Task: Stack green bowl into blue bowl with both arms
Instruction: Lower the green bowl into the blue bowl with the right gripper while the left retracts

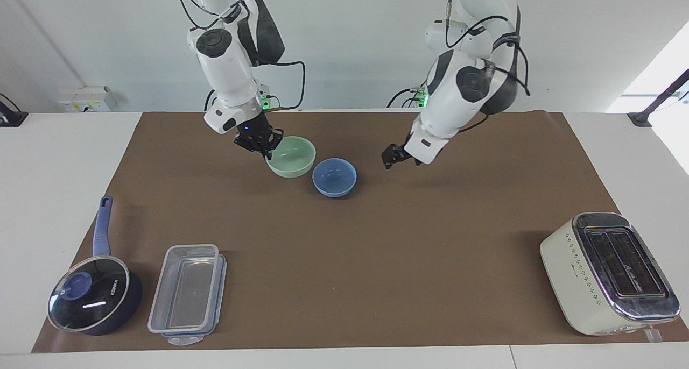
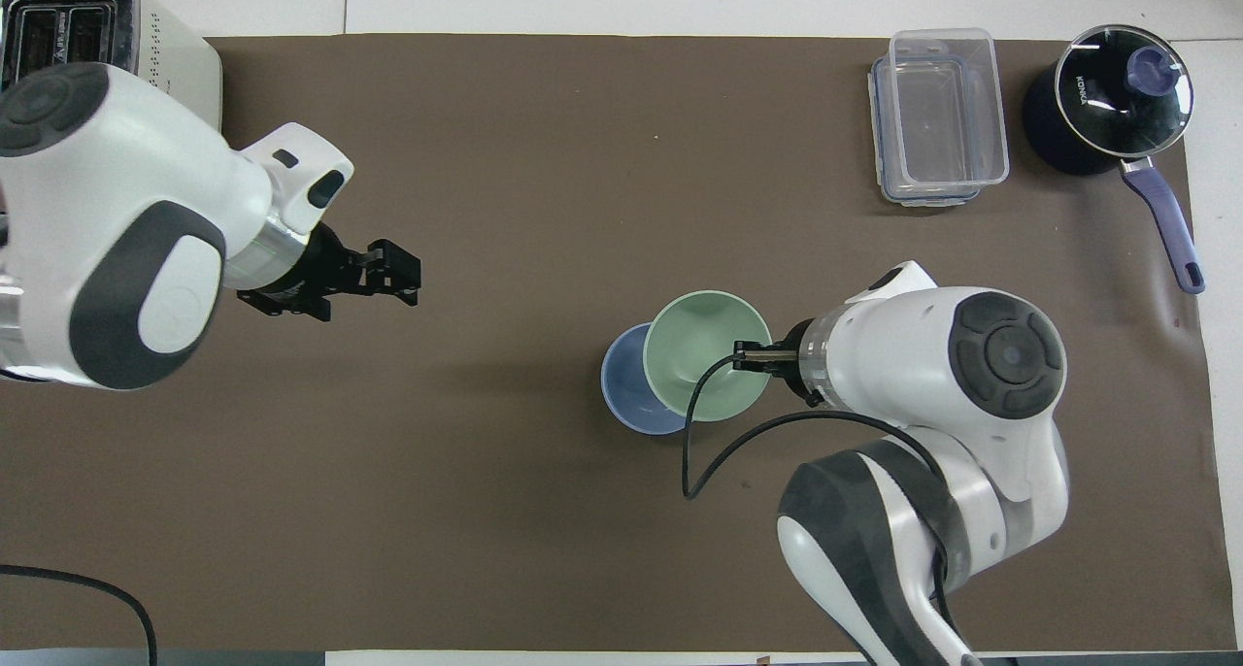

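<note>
Two small glossy bowls sit close together near the middle of the brown mat that covers the desk (image 1: 377,283). The pale mint-green round bowl (image 1: 291,156) is held up in the air by the right gripper (image 1: 264,147), whose fingers pinch its rim on the side toward the right arm's end of the desk. In the overhead view this green bowl (image 2: 707,355) overlaps the light periwinkle-blue round bowl (image 2: 626,389), covering much of it, while the right gripper (image 2: 753,357) shows clamped on the rim. In the facing view the two bowls appear side by side with their rims almost meeting, the green one a little higher. The blue bowl (image 1: 334,177) rests upright on the mat with nothing in it.

The left gripper (image 1: 394,156) hangs in the air over bare mat, toward the left arm's end of the desk and apart from the blue bowl. Its fingers are spread and hold nothing, which the overhead view (image 2: 388,268) shows as well.

Toward the right arm's end, farther from the robots, stand a clear plastic rectangular container (image 1: 185,293) and a dark blue saucepan with a glass lid (image 1: 91,299). A cream toaster with a chrome top (image 1: 608,275) stands at the left arm's end.
</note>
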Robot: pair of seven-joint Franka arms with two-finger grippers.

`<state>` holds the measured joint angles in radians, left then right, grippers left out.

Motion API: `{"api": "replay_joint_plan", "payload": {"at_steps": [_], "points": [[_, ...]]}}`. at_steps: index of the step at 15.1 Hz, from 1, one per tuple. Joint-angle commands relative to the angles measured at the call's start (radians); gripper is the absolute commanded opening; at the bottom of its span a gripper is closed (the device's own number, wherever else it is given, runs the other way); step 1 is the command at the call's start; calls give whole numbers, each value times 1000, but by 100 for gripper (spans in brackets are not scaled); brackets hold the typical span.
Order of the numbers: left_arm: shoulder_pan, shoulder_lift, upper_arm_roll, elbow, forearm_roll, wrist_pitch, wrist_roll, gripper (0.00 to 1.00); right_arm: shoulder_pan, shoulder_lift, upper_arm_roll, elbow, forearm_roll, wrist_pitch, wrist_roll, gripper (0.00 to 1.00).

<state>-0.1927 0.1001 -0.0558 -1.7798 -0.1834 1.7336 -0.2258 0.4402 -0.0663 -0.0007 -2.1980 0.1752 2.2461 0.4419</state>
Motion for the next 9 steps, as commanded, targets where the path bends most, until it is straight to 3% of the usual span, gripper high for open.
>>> {"api": "replay_joint_plan", "payload": {"at_steps": [1, 3, 7, 9], "points": [[103, -54, -12, 2, 51, -83, 150, 100, 15, 52, -9, 15, 27, 29, 0, 0], [124, -85, -10, 28, 110, -133, 200, 100, 21, 97, -9, 38, 29, 29, -3, 0], [125, -74, 5, 186, 147, -317, 220, 100, 41, 91, -9, 32, 115, -6, -3, 0], [124, -88, 5, 186, 147, -344, 223, 100, 46, 89, -9, 30, 118, -14, -5, 0]]}}
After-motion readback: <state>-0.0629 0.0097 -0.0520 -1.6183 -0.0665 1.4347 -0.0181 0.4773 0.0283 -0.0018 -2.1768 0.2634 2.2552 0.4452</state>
